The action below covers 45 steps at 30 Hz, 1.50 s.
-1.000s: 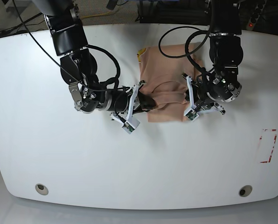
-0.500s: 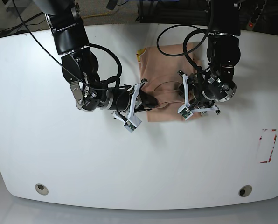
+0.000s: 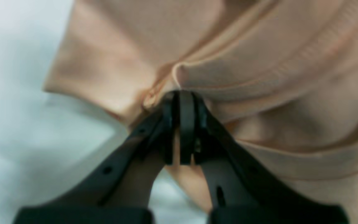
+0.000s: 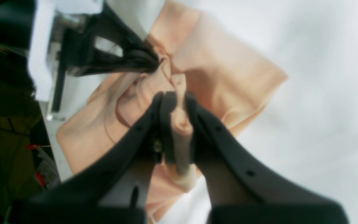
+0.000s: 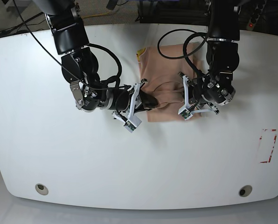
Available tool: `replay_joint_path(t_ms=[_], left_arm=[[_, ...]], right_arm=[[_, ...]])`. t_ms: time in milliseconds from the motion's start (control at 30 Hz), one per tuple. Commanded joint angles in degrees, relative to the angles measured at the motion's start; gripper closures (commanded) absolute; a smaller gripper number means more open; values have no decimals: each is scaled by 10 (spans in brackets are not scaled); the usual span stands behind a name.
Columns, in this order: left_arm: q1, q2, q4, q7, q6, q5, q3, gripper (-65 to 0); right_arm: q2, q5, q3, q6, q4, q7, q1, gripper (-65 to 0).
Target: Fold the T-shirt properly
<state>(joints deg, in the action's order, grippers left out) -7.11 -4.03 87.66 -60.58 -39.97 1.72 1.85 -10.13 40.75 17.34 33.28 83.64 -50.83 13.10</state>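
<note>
The peach T-shirt (image 5: 164, 65) lies as a folded bundle on the white table (image 5: 129, 163), behind and between both arms. My right gripper (image 5: 153, 101) reaches in from the left of the base view, shut on a bunched fold at the shirt's near left corner. In its wrist view the fingertips (image 4: 176, 96) squeeze a roll of T-shirt (image 4: 228, 71) cloth. On the other side, my left gripper (image 5: 183, 94) is shut on a hemmed edge of the T-shirt (image 3: 259, 46), its tips (image 3: 182, 96) pinching thin cloth. The left gripper (image 4: 154, 62) also shows in the right wrist view, close beside the right one.
A red-outlined rectangle (image 5: 268, 145) is marked on the table at the right. Two round holes (image 5: 42, 189) (image 5: 245, 191) sit near the front edge. Black cables (image 5: 176, 44) loop over the shirt's far side. Dark equipment stands beyond the table's back edge.
The left gripper shifted a little to the left over the shirt's near right edge and closed on the cloth. The right gripper kept its hold, hardly moving.
</note>
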Motion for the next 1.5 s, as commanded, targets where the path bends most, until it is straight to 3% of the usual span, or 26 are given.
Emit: replay_joint_path(t_ms=[0,367,733,1033,1467], left_arm=[[-14,-1,5,8,0,4,-1,0],[5,-1,142,5,0,4,-15,0],[4,-15,134,5,0,4,-19,-14],[-31,-14,55,8,0,5,-18,-307],[-71,-3,-23,11,0,9,-15,-318]], right_arm=[[1,14,-3,5,13,13,12,0],[-1,15,-3,2,85,10,11,0],[-1,12,-2,3,88,0,29,0],[-1,12,-2,5,88,0,30,0],[-1,12,-2,5,88,0,29,0]])
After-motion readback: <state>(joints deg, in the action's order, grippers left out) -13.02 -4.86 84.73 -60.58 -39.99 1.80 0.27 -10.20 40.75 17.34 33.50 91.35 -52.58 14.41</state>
